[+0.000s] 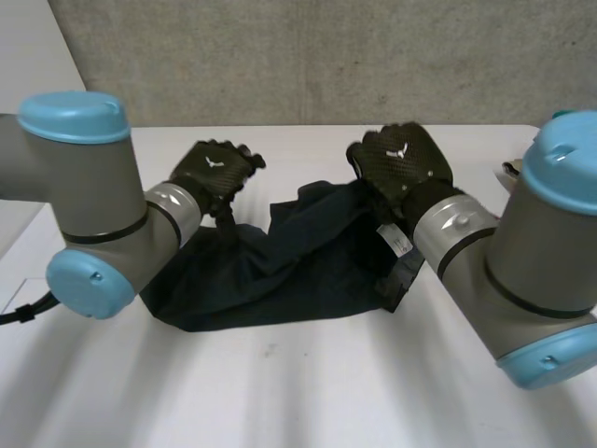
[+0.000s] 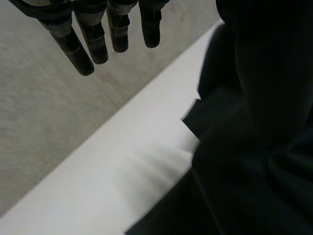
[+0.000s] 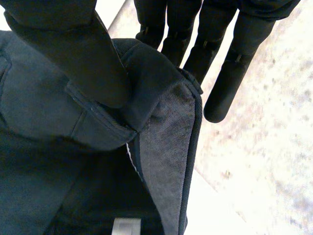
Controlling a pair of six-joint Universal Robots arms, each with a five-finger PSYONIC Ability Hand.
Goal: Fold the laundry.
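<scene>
A dark navy garment (image 1: 280, 271) lies bunched on the white table (image 1: 298, 401) between my two arms. My right hand (image 1: 401, 163) is at the garment's far right edge. In the right wrist view its thumb (image 3: 73, 49) presses a folded hem of the garment (image 3: 161, 127) against the fingers (image 3: 230, 73), so the cloth is pinched. My left hand (image 1: 213, 173) hovers over the garment's far left end. In the left wrist view its fingers (image 2: 88, 39) are straight and hold nothing, with the garment (image 2: 254, 147) lying beside the palm.
The table's far edge (image 2: 122, 161) runs just beyond both hands, with a grey concrete wall (image 1: 308, 56) behind it. A small pale object (image 1: 510, 170) shows at the table's right side behind my right arm. Bare table stretches in front of the garment.
</scene>
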